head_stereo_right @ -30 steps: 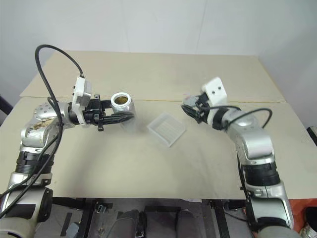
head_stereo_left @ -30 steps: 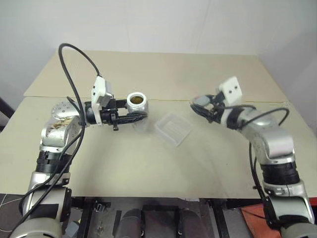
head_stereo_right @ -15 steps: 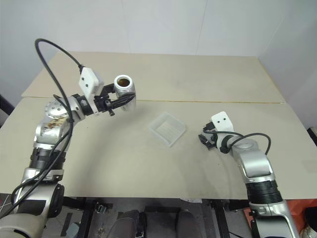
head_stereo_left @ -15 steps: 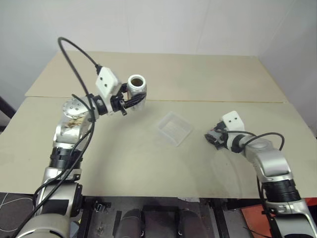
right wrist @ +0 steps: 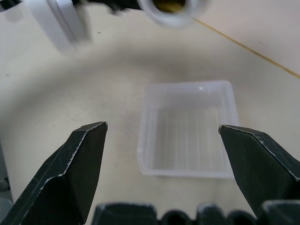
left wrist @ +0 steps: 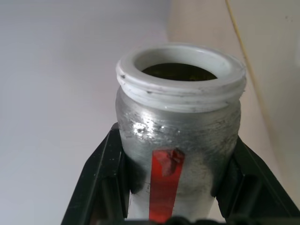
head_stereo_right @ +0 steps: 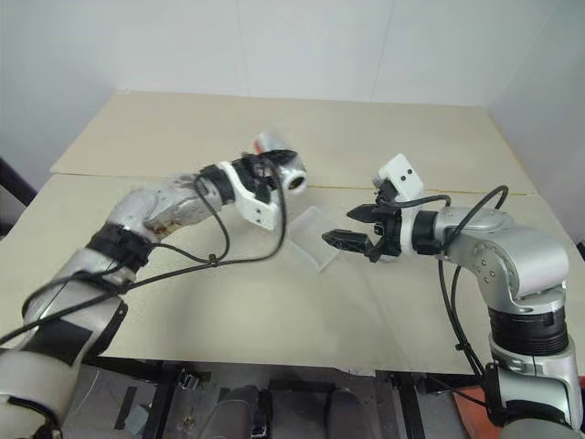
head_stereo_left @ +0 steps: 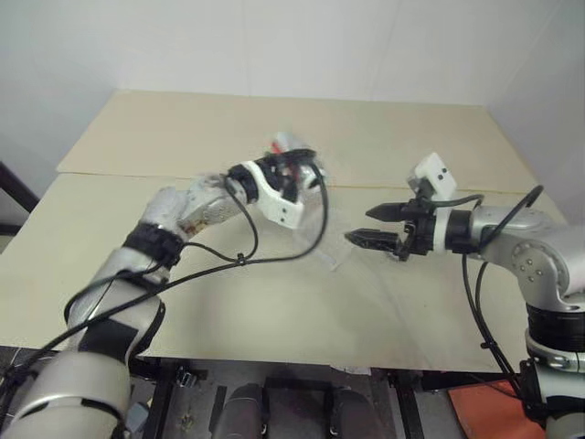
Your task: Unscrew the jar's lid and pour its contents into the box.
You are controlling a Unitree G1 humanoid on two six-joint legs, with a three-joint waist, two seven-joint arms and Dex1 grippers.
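My left gripper (left wrist: 176, 136) is shut on the jar (head_stereo_right: 285, 174), a silvery cylinder with a red stripe. The jar is tipped on its side above the table, just behind the box, with its open white mouth (left wrist: 180, 70) towards my right gripper. Brown contents (right wrist: 172, 4) show inside the mouth. The box (right wrist: 187, 136), a clear shallow tray, lies on the table below and in front of the jar (right wrist: 173, 7). My right gripper (head_stereo_right: 338, 225) hangs open and empty beside the box (head_stereo_right: 311, 236), pointing at it. The lid lies on the table, partly hidden under my right gripper.
A black cable (head_stereo_right: 219, 256) loops from my left wrist down over the beige table (head_stereo_right: 274, 311). A seam (head_stereo_right: 475, 190) runs across the table behind the box. A white wall stands behind the table's far edge.
My left arm swung right over the box and rolled the jar from upright onto its side. My right gripper, shut on the lid a second ago, went low, opened, and rose empty toward the box.
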